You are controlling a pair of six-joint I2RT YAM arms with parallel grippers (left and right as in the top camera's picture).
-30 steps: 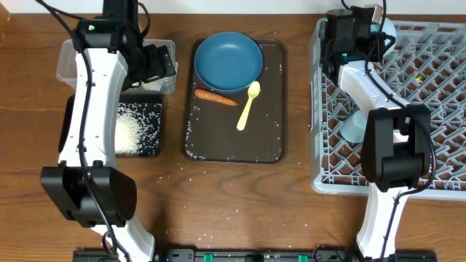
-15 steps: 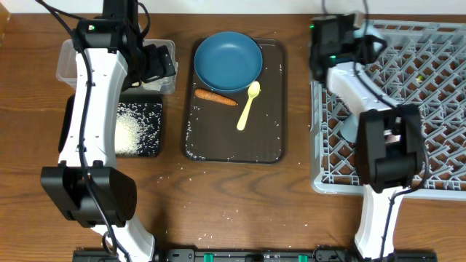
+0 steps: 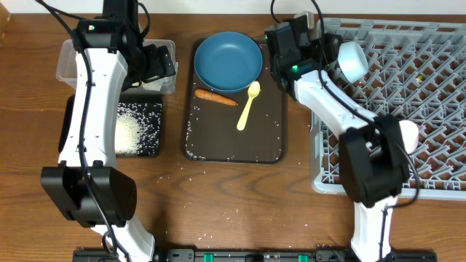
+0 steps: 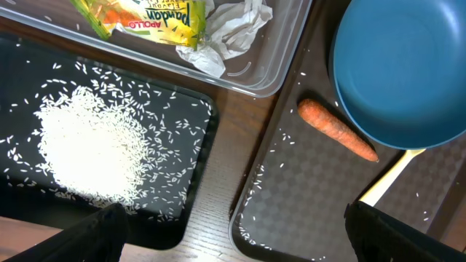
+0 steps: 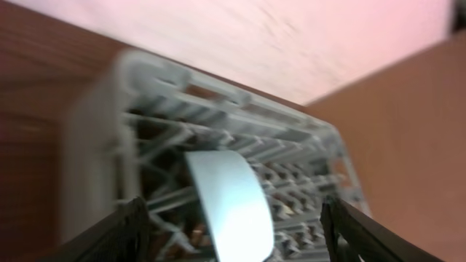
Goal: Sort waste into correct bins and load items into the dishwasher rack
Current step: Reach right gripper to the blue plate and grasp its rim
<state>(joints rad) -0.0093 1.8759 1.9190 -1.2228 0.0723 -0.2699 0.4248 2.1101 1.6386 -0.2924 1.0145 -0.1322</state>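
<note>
We begin with the large square grey plastic lattice rack (image 3: 437, 94). Its right side runs off the overhead view, and the right wrist view is so blurred that only its pale bars read. Ahead of the right gripper (image 5: 240, 236), whose two dark fingers (image 5: 109, 233) stand wide apart with nothing in them, a white bowl (image 5: 229, 204) sits in the rack's corner. Overhead, the arm's black housing hides those fingers, and it half covers a pale rounded thing (image 3: 409, 135) in the rack that we cannot identify. The left gripper (image 4: 233, 240) is also spread wide and empty, with only its fingertips showing at the bottom corners. Ahead of its right finger lies the dark brown rectangular serving tray (image 4: 306, 204), cut off by the frame. On it are a dark blue round plate (image 4: 400, 73), a small orange carrot (image 4: 336, 129) touching the plate's rim, and a yellow plastic spoon (image 3: 248, 105), with loose rice grains around them. Ahead of its left finger is the shallow black rectangular tray (image 4: 196, 211), holding a heap of white rice grains (image 4: 91, 156). Beyond that tray stands the clear rectangular plastic tub (image 4: 269, 69), holding a yellow-green wrapper (image 4: 138, 18) and crumpled white paper (image 4: 233, 29).
</note>
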